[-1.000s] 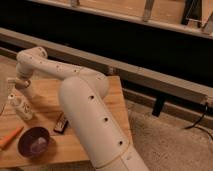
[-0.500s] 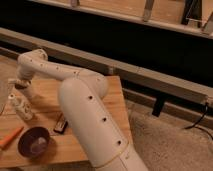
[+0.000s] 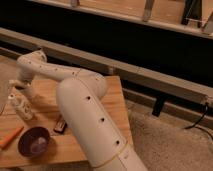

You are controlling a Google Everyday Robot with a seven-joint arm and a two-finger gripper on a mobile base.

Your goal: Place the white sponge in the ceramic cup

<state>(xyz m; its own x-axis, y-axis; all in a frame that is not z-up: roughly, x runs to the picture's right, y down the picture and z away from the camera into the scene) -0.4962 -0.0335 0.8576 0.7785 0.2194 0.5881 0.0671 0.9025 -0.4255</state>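
Note:
My white arm reaches from the lower middle up to the left, bends at an elbow (image 3: 30, 62) and drops down at the table's left side. The gripper (image 3: 16, 94) hangs at its end, right above a small white speckled object (image 3: 21, 107) standing on the wooden table (image 3: 107, 97). This object looks like the ceramic cup, but I cannot be sure. The gripper is close over its top, perhaps touching it. I cannot make out a white sponge; it may be hidden in the gripper or behind the wrist.
A dark purple bowl (image 3: 34, 141) sits near the table's front left. An orange stick-like item (image 3: 10, 138) lies to the left of it. A small dark object (image 3: 60, 125) lies beside my arm. The table's right edge borders a carpeted floor (image 3: 165, 140).

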